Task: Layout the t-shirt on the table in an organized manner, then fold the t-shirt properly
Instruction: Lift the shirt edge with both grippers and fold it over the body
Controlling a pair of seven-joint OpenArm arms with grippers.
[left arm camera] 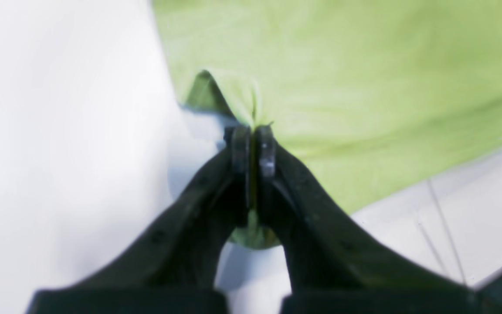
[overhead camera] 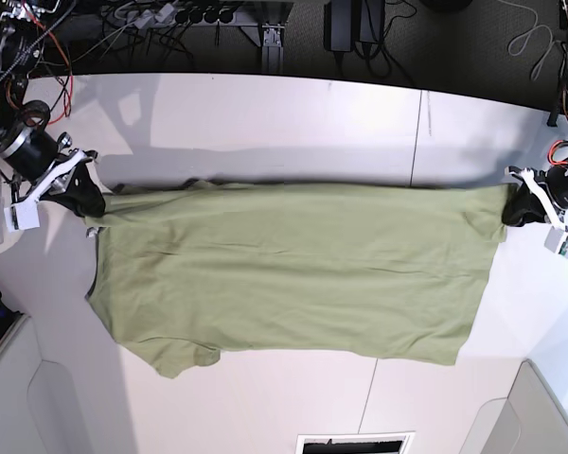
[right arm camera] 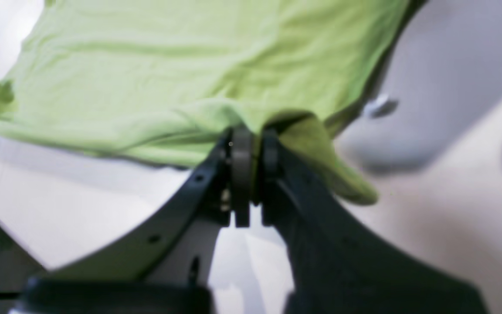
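Note:
The olive-green t-shirt (overhead camera: 293, 270) is stretched wide across the white table (overhead camera: 265, 123), its far edge pulled taut between my two grippers and its near part lying on the tabletop. My left gripper (overhead camera: 517, 210) at the base view's right is shut on a corner of the t-shirt (left arm camera: 320, 78); in the left wrist view the left gripper (left arm camera: 253, 131) pinches a pleat of cloth. My right gripper (overhead camera: 90, 203) at the base view's left is shut on the opposite corner; in the right wrist view the right gripper (right arm camera: 253, 133) clamps the t-shirt's (right arm camera: 181, 74) edge, a flap hanging beside it.
A thin dark seam (overhead camera: 417, 137) runs across the table right of centre. Cables and power strips (overhead camera: 170, 14) lie beyond the far edge. A vent slot (overhead camera: 355, 443) sits at the near edge, and grey panels (overhead camera: 549, 416) flank both near corners.

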